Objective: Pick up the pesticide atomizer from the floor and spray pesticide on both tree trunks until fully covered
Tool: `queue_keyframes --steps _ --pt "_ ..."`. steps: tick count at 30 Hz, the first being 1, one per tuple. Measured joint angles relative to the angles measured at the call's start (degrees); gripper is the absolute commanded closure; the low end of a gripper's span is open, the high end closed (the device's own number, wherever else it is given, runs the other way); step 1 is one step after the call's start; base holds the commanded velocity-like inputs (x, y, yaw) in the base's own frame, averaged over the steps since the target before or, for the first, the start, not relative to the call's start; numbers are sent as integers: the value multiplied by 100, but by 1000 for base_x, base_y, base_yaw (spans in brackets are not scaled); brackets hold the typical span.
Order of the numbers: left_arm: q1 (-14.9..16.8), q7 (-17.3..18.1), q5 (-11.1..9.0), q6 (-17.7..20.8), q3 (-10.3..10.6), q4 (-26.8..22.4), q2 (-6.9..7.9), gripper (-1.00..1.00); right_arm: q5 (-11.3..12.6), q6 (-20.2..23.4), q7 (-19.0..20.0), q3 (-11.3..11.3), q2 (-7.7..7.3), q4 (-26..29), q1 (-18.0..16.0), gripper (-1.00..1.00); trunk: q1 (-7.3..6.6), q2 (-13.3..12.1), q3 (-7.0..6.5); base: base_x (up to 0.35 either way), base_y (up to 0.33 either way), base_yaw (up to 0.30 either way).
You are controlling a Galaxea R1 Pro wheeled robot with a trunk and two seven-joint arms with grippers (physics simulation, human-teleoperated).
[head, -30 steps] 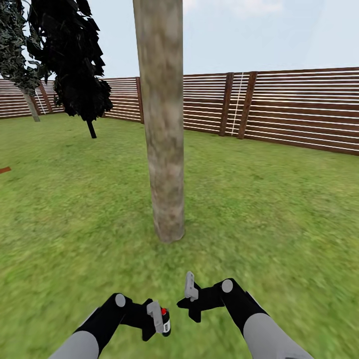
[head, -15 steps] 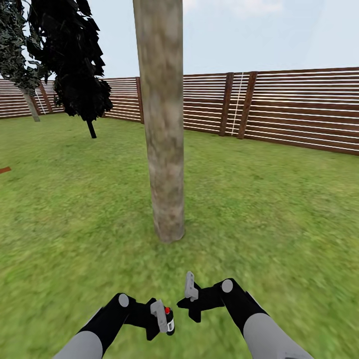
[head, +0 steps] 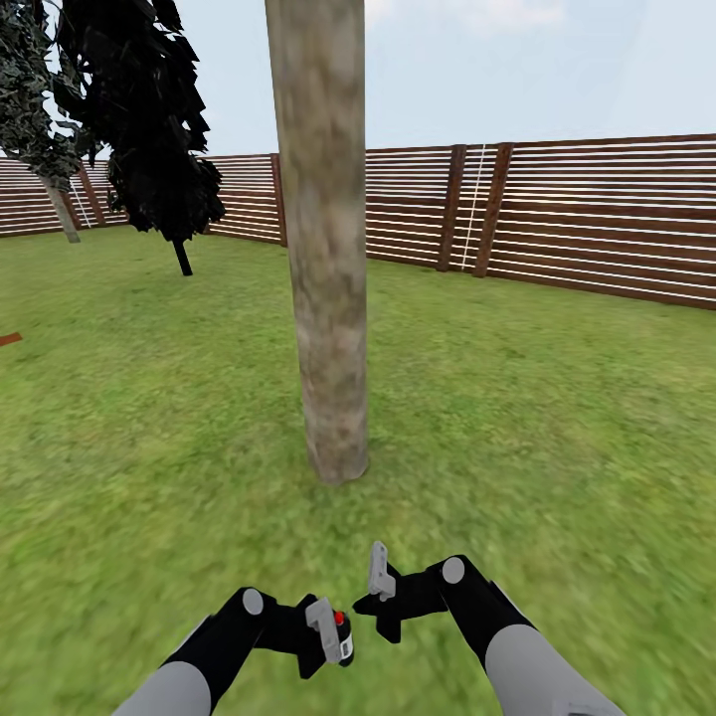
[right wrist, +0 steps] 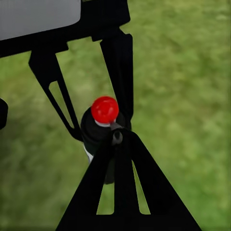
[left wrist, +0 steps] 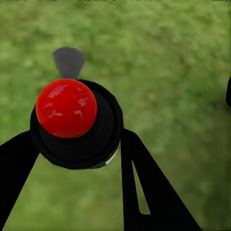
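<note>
Pesticide atomizer between left gripper fingers.

Green lawn everywhere, brown slat fence along the back w/ dark posts. Pale blue sky, few clouds, flat daylight.

A: Head cam?
B: Looked forward and down over both arms at the tree trunk, close ahead, fence far behind.
A: Wrists?
B: Both faced down at grass, very close to the red-capped atomizer. All three views shared that atomizer and the lawn.
</note>
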State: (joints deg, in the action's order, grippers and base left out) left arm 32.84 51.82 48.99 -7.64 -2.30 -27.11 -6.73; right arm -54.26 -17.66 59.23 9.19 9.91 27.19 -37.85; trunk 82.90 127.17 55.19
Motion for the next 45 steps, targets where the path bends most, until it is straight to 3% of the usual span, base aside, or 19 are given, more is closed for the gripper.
queue_keyframes --steps 12,15,17,30,32,37,42,44,45 --pt "1 -9 -17 0 2 -6 -99 100 -2 -3 0 1 0 0 0 100 0 0 0 0 0 0" --pt "1 -2 -370 -6 20 -3 -91 100 1 -4 0 0 0 0 0 100 0 0 0 0 0 0" --pt "1 1 -484 -7 39 0 -83 100 -1 -4 0 0 0 0 0 100 0 0 0 0 0 0" --pt "1 3 -533 -42 62 8 -27 100 -2 -4 0 0 0 0 0 100 0 0 0 0 0 0" --pt "-7 3 -477 -41 63 10 113 100 -2 -4 0 0 0 0 0 100 0 0 0 0 0 0" --pt "-46 1 -451 -56 74 8 823 100 -2 -4 0 4 0 0 0 100 0 0 0 0 0 0" --pt "-73 0 -449 -288 52 9 1442 100 -2 -4 1 7 0 0 0 100 0 0 0 0 0 0" --pt "-76 -1 -456 -304 40 10 1781 100 -1 -4 1 8 0 -6 0 100 0 0 0 0 0 0" --pt "-83 -2 -471 -313 34 10 1972 100 2 -4 1 8 0 -22 0 -100 0 0 0 0 0 0"
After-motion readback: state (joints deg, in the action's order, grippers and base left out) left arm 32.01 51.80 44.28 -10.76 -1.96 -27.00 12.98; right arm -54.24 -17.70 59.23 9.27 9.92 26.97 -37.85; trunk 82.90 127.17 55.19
